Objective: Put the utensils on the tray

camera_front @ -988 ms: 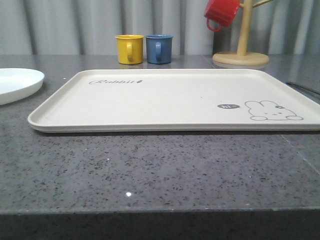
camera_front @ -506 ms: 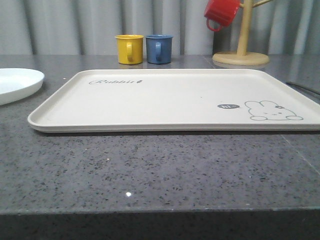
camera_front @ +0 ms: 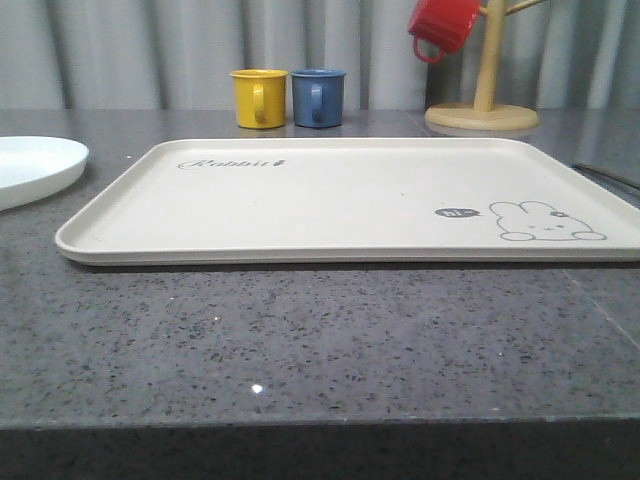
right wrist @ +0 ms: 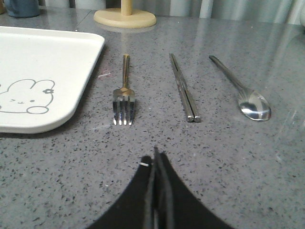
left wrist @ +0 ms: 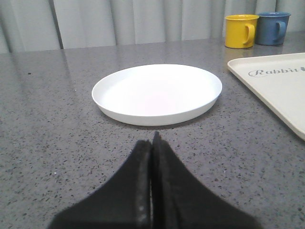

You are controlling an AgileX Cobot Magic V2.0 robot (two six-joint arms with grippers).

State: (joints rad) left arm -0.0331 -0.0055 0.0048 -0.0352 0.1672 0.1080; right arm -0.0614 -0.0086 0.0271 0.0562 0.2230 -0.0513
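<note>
The cream tray with a bunny drawing lies flat in the middle of the grey counter, with nothing on it. A shallow white plate rests on the counter to the tray's left; its edge is the plate in the front view. My left gripper hovers just short of the plate, shut and holding nothing. To the tray's right lie a silver fork, metal chopsticks and a spoon, side by side. My right gripper is shut and holds nothing, a short way short of the fork.
A yellow mug and a blue mug stand behind the tray. A wooden mug tree with a red mug hanging on it stands at the back right. The counter's front edge runs across the near side.
</note>
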